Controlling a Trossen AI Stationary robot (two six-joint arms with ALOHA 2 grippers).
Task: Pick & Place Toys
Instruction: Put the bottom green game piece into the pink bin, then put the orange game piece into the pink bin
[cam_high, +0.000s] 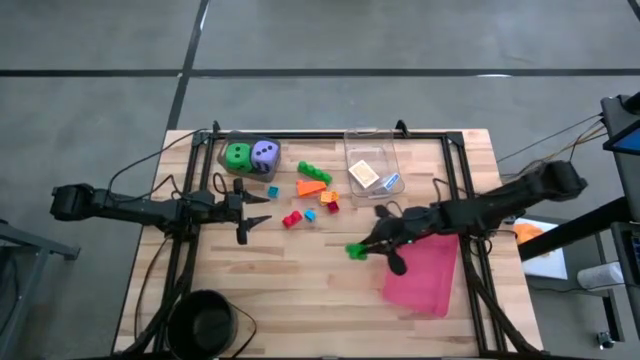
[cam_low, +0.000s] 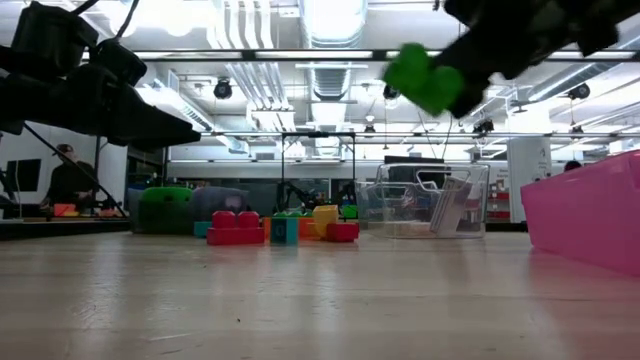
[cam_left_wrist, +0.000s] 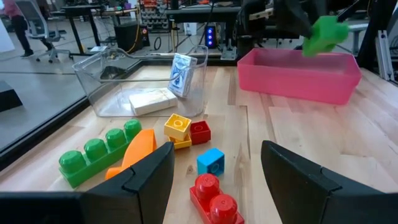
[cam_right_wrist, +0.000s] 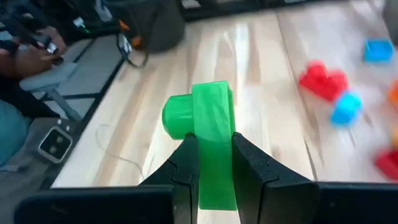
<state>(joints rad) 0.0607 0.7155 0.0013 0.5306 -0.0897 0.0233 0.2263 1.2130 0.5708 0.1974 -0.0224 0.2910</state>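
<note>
- The right gripper (cam_right_wrist: 210, 163) is clamped on a small bright-green plastic brick (cam_right_wrist: 208, 134), held aloft in the low view, well above the wooden table (cam_high: 300, 270) and just beside the near edge of the flat pink plastic tray (cam_high: 425, 275).
- The brick looks light, rigid and smooth-sided; the jaws pinch its flat faces, with a round stud (cam_right_wrist: 177, 117) jutting out to one side. A squeeze across flat sides seems the safest hold, since glossy plastic could slip or twist.
- The left gripper (cam_left_wrist: 214, 165) hangs with its jaws apart and empty. Directly ahead of them lie a red two-stud brick (cam_left_wrist: 211, 196), a small blue brick (cam_left_wrist: 211, 160), a yellow brick (cam_left_wrist: 177, 127), a long green four-stud brick (cam_left_wrist: 96, 152) and an orange wedge-shaped piece (cam_left_wrist: 134, 152).
- Beyond those stands a clear plastic box (cam_left_wrist: 134, 78) holding a blue-white flat packet (cam_left_wrist: 181, 76) on edge and a pale packet lying flat; they look thin and best taken by an edge.
- The green and purple dotted foam-like dice (cam_high: 250, 156) sit at the table's far corner, probably soft and bulky.
- The blue-white packet carries print, but none can be read; no brand shows.
</note>
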